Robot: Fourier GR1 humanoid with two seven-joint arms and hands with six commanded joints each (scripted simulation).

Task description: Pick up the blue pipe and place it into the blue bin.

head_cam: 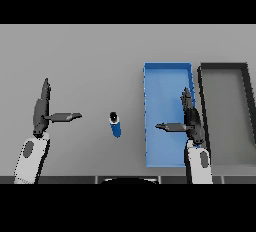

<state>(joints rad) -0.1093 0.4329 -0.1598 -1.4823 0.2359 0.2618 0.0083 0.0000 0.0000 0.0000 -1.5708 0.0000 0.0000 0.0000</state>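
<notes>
The blue pipe [115, 125] is a short blue cylinder with a dark open end, standing upright on the grey table between my two hands. The blue bin [161, 78] is a shallow rectangular tray to the pipe's right. My right hand [191, 117] hovers over the bin's right side, fingers straight and thumb pointing left, holding nothing. My left hand [41, 110] sits at the left of the table, also open with its thumb stretched toward the pipe, a short way from it.
A dark grey bin [223, 67] stands directly right of the blue bin, their walls side by side. The grey table [90, 56] stretches behind and left of the pipe.
</notes>
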